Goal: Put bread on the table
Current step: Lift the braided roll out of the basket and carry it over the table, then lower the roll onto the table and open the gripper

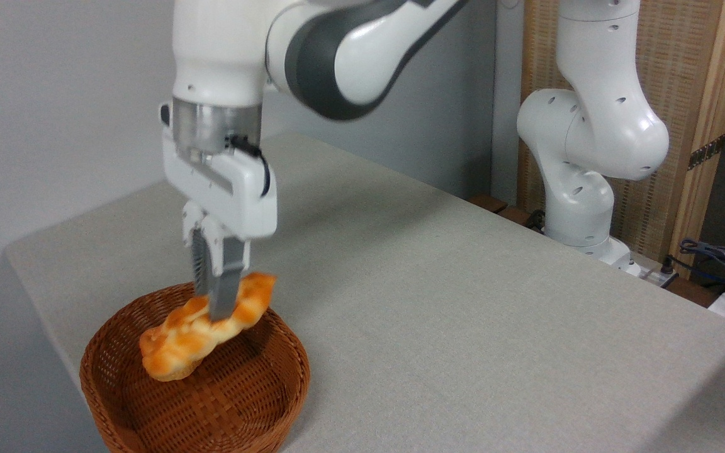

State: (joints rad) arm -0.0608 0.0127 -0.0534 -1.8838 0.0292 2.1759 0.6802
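Gripper (pixel 213 302) was clamped on the bread (pixel 202 328), loaf tilted, lifted above the wicker basket (pixel 211 402) at the table's (pixel 463 302) near-left corner.

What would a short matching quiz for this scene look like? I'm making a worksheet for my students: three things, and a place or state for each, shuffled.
Things:
1. bread
2. basket
3. gripper

States:
A. standing on the table near its front left corner
B. shut on the loaf
C. held tilted in the air above the wicker bowl

Pairs: 1-C, 2-A, 3-B
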